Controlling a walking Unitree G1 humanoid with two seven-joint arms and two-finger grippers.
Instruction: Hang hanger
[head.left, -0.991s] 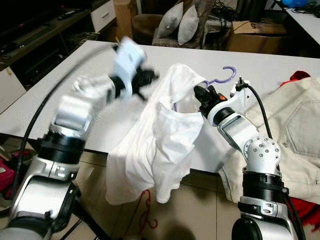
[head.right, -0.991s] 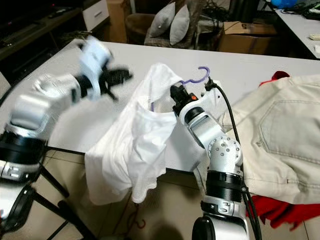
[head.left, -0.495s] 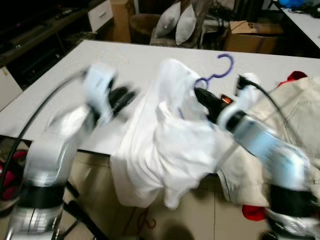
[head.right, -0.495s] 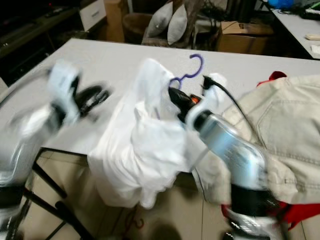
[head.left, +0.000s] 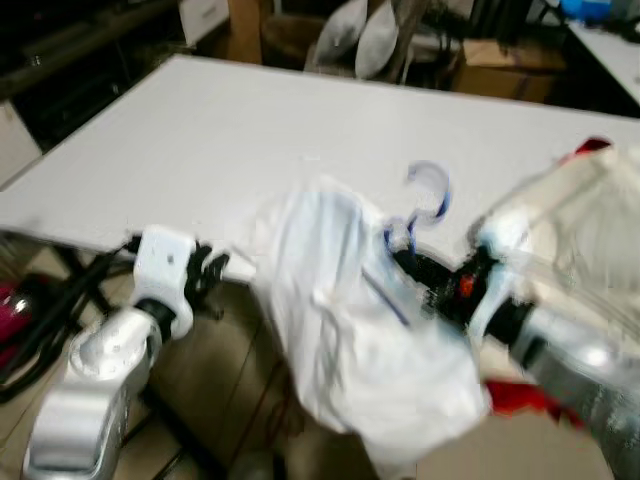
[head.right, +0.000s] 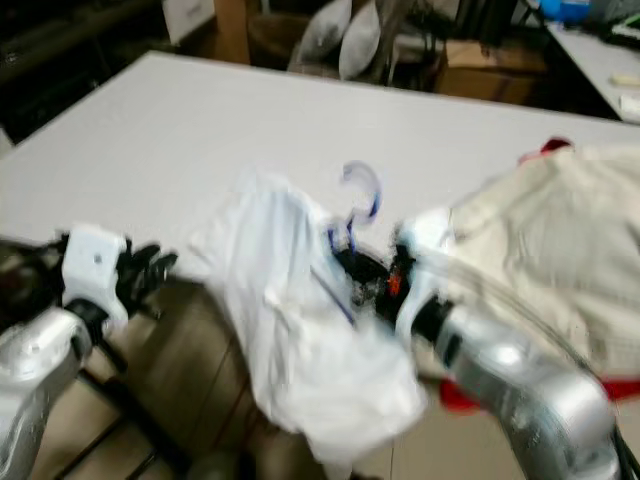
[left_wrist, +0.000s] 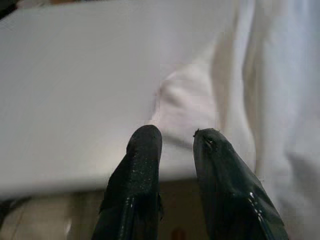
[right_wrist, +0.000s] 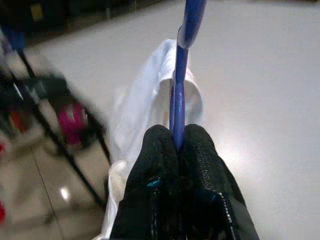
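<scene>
A white shirt (head.left: 340, 320) hangs on a purple-blue hanger (head.left: 430, 190), drooping past the front edge of the white table (head.left: 250, 120). My right gripper (head.left: 408, 262) holds the hanger just below its hook. In the right wrist view its fingers (right_wrist: 160, 150) are shut tight on the blue hanger neck (right_wrist: 182, 65), with the shirt (right_wrist: 145, 95) beyond. My left gripper (head.left: 215, 272) is low at the table's front edge, left of the shirt. In the left wrist view, the left gripper (left_wrist: 177, 137) is open by a narrow gap and holds nothing. The views are blurred.
A beige garment (head.left: 590, 220) and a red cloth (head.left: 592, 150) lie on the table's right side. Behind the table stand a cardboard box (head.left: 500, 65) and a chair with grey pillows (head.left: 360, 30). Black stand legs (head.left: 60, 300) and tiled floor lie below the table edge.
The camera has shifted. My left arm dropped from beside the shirt to the table's front edge. My right gripper drew the hanger and shirt lower and nearer to me.
</scene>
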